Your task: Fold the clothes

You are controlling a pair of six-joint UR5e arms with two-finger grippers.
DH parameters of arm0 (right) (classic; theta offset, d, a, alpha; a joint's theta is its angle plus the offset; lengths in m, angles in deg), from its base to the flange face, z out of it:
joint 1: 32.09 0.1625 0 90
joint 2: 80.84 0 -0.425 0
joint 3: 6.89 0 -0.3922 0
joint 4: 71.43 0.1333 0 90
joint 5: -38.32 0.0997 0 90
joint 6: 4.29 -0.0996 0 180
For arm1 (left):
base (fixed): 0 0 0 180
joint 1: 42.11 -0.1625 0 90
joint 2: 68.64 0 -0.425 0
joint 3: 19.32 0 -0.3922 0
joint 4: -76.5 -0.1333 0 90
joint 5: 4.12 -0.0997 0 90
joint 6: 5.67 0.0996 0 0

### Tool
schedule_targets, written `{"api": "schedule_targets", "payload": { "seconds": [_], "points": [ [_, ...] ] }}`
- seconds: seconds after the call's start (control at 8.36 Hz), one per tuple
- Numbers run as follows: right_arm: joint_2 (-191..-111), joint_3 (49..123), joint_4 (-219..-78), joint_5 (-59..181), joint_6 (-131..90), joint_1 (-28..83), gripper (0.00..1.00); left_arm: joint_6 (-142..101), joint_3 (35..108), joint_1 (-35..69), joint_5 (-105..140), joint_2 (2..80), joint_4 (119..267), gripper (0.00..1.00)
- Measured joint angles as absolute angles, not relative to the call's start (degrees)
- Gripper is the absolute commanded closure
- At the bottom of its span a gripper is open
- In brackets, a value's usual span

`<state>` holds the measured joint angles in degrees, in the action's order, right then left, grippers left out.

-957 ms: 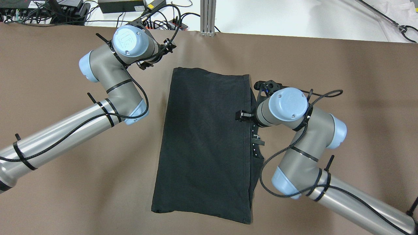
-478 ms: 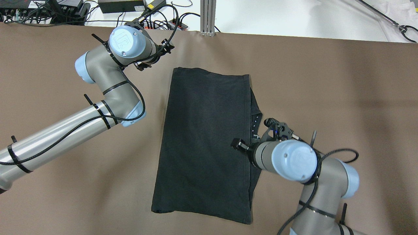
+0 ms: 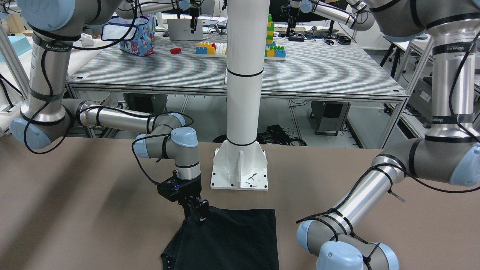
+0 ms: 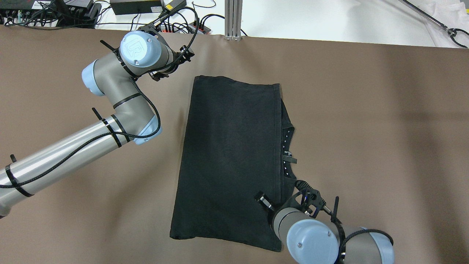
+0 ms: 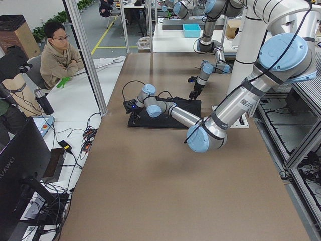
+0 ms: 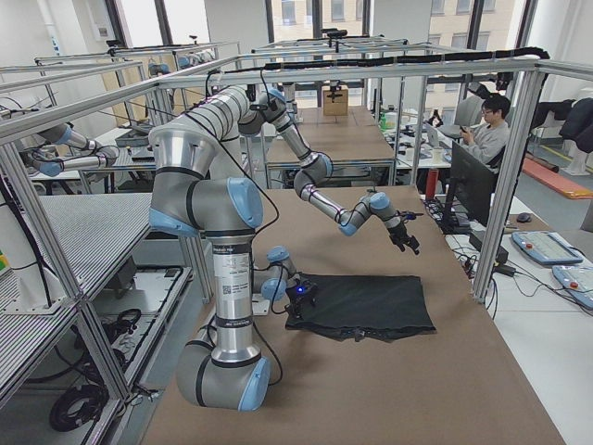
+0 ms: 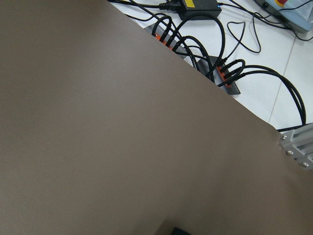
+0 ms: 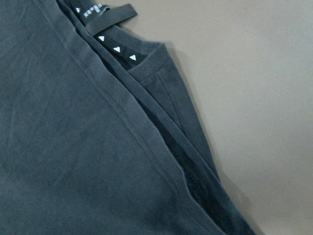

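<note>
The clothes are one black garment (image 4: 231, 161) lying flat and folded lengthwise on the brown table (image 4: 366, 128). Lower layers and a neck tape with white triangles (image 8: 117, 49) stick out along its right edge. My right gripper (image 3: 198, 217) hangs just above the garment (image 3: 232, 240) at its near right corner, open and empty. In the overhead view the right wrist (image 4: 293, 216) partly hides it. My left wrist (image 4: 141, 51) stands off the garment's far left corner. The left gripper is open. The left wrist view holds mostly bare table (image 7: 98, 122).
A white post's base plate (image 3: 240, 170) stands at the table's robot-side edge. Cables and a power strip (image 4: 176, 27) lie beyond the far edge, beside an aluminium post (image 4: 233, 20). A person (image 5: 59, 52) sits past that far edge.
My right arm has slid down the garment's right edge from its middle to the near corner. The left arm has drifted slightly left and away. The garment has not moved.
</note>
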<state>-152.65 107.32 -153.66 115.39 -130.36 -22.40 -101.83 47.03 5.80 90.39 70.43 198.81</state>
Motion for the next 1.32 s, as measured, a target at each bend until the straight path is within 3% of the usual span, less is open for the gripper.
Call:
{"api": "schedule_targets", "payload": {
  "seconds": [0.48,0.72,0.96,1.08,1.2,1.32],
  "points": [
    [-153.2,106.2,-154.5,114.3,-131.0,-25.8,0.29,-101.8,47.6,5.7,90.4,70.3,198.8,0.0],
    [-153.2,105.2,-154.5,114.3,-131.0,-26.3,0.5,-101.8,47.6,5.7,90.4,70.4,198.8,0.0],
    [-153.1,104.9,-154.5,114.3,-130.7,-25.7,0.65,-101.8,47.7,5.7,90.3,70.4,198.8,0.0],
    [-153.1,104.9,-154.5,114.4,-130.6,-25.3,0.78,-101.8,47.6,5.7,90.3,70.4,198.8,0.0],
    [-153.1,104.8,-154.5,114.4,-130.5,-25.0,1.0,-101.9,47.7,5.7,90.2,70.4,198.8,0.0],
    [-153.0,104.8,-154.5,114.4,-130.6,-24.9,1.0,-101.9,47.7,5.7,90.2,70.4,198.8,0.0]
  ]
}}
